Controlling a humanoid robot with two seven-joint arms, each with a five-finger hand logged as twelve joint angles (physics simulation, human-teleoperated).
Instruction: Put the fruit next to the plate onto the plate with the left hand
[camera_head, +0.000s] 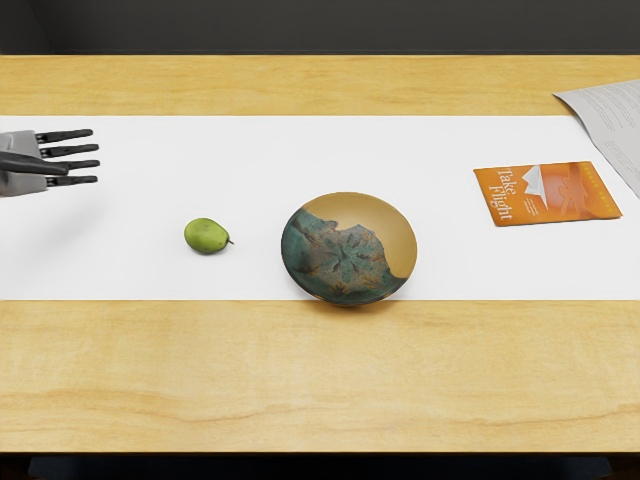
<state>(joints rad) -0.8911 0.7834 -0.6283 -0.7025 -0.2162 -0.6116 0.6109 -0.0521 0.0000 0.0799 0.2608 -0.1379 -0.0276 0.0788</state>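
Fruit — 1 small green piece with a short stem, lying on the white runner near the plate, on its left, apart from it. Plate: teal and ochre glaze. Left hand — at the picture's left edge, well apart from the fruit, fingers straight and spread, holding nothing. Orange booklet and 1 paper sheet at far right. Wooden table.

Table: light wood on my feed.
Runner: white, crossing it edge to edge.
Booklet: orange "Take Flight", flat near the right edge.
Paper: grey sheet, far right corner.
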